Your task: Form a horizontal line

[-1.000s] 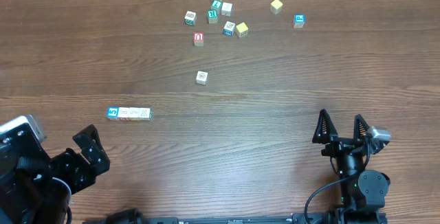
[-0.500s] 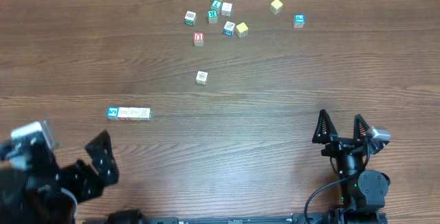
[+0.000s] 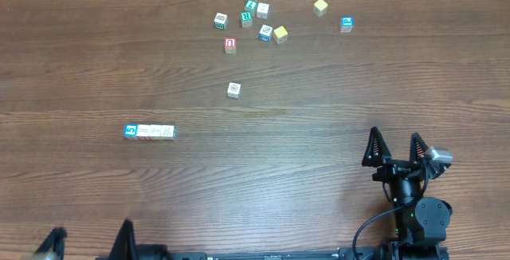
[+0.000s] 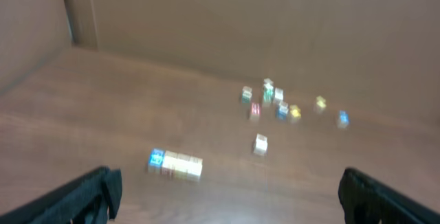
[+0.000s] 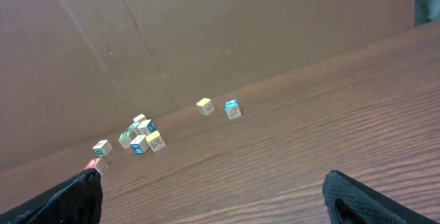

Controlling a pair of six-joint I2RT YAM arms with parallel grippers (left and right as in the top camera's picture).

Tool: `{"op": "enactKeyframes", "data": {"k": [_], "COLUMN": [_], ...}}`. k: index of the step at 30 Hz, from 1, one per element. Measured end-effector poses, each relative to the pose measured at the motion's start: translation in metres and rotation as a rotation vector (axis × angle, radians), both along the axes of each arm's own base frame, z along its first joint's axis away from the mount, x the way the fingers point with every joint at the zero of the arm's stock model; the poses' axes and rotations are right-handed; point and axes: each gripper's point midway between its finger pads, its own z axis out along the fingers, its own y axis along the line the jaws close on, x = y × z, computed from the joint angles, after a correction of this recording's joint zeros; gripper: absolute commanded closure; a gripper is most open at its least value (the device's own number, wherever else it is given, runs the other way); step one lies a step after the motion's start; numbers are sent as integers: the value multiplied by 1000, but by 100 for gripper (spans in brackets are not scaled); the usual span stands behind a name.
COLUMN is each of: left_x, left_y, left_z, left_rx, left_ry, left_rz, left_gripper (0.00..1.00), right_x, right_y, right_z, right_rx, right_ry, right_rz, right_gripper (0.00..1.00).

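Note:
The horizontal line [image 3: 149, 131] lies left of the table's middle: one blue-faced cube and three whitish-faced cubes touching side by side. It also shows, blurred, in the left wrist view [image 4: 175, 164]. My left gripper [image 3: 89, 242] is open and empty at the front left edge, well below the line; its fingers frame the left wrist view [image 4: 227, 193]. My right gripper [image 3: 393, 146] is open and empty at the front right, far from the line; its open fingers show in the right wrist view [image 5: 213, 193].
A loose cluster of letter cubes [image 3: 249, 19] sits at the far middle, with a red-faced cube [image 3: 230, 45], two yellow cubes [image 3: 319, 6] and a blue-faced cube [image 3: 347, 24]. A single whitish cube [image 3: 233, 89] lies alone mid-table.
My left arm has drawn back toward the front edge and is almost out of the overhead view. The line of cubes and the right arm have not moved.

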Motion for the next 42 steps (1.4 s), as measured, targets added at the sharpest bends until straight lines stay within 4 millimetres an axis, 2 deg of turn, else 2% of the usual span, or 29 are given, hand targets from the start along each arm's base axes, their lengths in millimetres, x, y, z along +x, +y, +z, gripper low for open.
{"op": "enactKeyframes", "data": {"k": [1, 3, 6, 10, 12, 14, 21, 30, 42], "left_x": [10, 35, 72, 122, 139, 150, 165, 171, 169], "left_y": [0, 1, 2, -1, -3, -4, 3, 20, 38], "left_z": [-8, -12, -35, -82, -101, -132, -192, -230, -233], "left_rx": [1, 1, 2, 0, -3, -6, -5, 1, 15], "left_ry": [-2, -70, -118, -157, -204, -201, -130, -81, -81], "left_rz": [3, 10, 17, 7, 0, -4, 43, 141, 235], "left_gripper": [0, 0, 1, 0, 0, 0, 0, 0, 0], "right_x": [0, 0, 0, 0, 0, 0, 0, 0, 0], "right_y": [0, 0, 0, 0, 0, 0, 0, 0, 0], "right_z": [0, 0, 0, 0, 0, 0, 0, 0, 0], "right_rx": [0, 0, -1, 0, 0, 0, 0, 0, 0], "right_ry": [-1, -1, -1, 0, -1, -1, -1, -1, -1], "right_rz": [0, 0, 0, 0, 0, 0, 0, 0, 0], "right_gripper": [0, 0, 0, 0, 0, 0, 0, 0, 0]}}
